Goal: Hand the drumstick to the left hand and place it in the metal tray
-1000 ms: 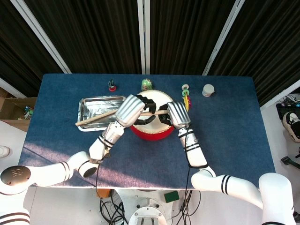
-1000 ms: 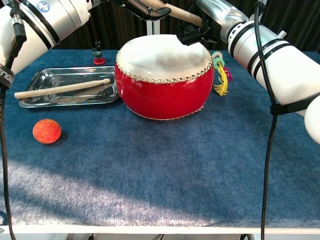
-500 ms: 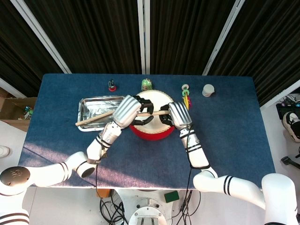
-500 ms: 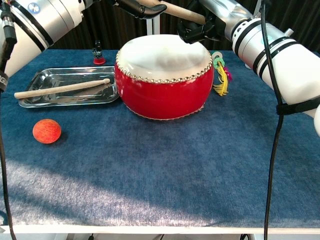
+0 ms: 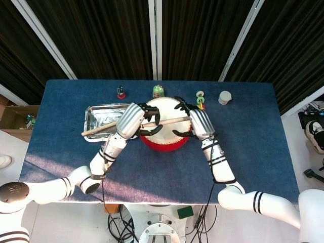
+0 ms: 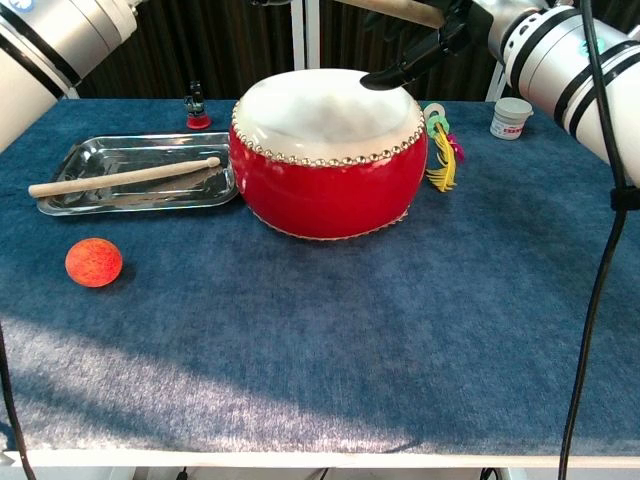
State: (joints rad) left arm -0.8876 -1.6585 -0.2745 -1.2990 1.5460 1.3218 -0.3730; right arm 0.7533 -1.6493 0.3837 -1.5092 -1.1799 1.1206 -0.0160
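Note:
A wooden drumstick (image 5: 164, 121) hangs level above the red drum (image 5: 164, 142). My left hand (image 5: 132, 120) grips its left part, fingers curled round it. My right hand (image 5: 198, 124) is at the stick's right end with its fingers spread above and below the stick, which still reaches its palm. In the chest view the stick (image 6: 400, 8) shows at the top edge, beside the right hand (image 6: 440, 35), over the drum (image 6: 330, 180). The metal tray (image 5: 96, 112) lies left of the drum with a second drumstick (image 5: 104, 128) across it, also seen from the chest: tray (image 6: 110, 152), stick (image 6: 125, 176).
An orange ball (image 6: 93, 262) sits in front of the tray. Along the far edge stand a small figurine (image 5: 121, 92), a green object (image 5: 158, 90), a coloured tassel (image 6: 440, 150) and a white jar (image 6: 510, 117).
Both hands have risen with the drumstick and moved apart. The right hand's fingers, curled round the stick before, have spread. The left hand keeps its grip.

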